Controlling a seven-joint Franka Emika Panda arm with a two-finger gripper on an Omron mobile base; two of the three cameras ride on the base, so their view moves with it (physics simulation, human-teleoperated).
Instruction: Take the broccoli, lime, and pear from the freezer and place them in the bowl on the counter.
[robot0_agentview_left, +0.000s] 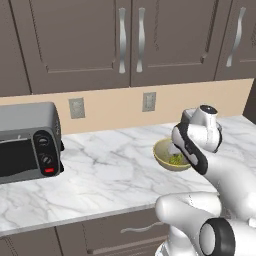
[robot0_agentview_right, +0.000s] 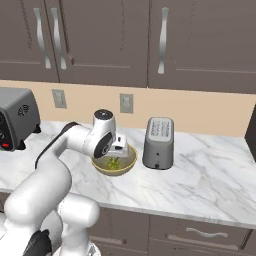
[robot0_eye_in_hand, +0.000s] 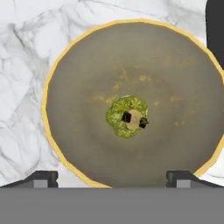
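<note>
The broccoli lies loose in the middle of the pale olive-tan bowl, a small yellow-green cluster. My gripper hangs straight above it, open, its two fingertips wide apart and nothing between them. From the base, the bowl sits on the white marble counter under my bent wrist, with the broccoli showing inside. In the right base view the gripper points down into the bowl over the broccoli. The freezer, lime and pear are out of view.
A silver toaster stands just right of the bowl. A grey toaster oven sits at the counter's left end. Dark brown wall cabinets hang above, and drawers run below the counter edge.
</note>
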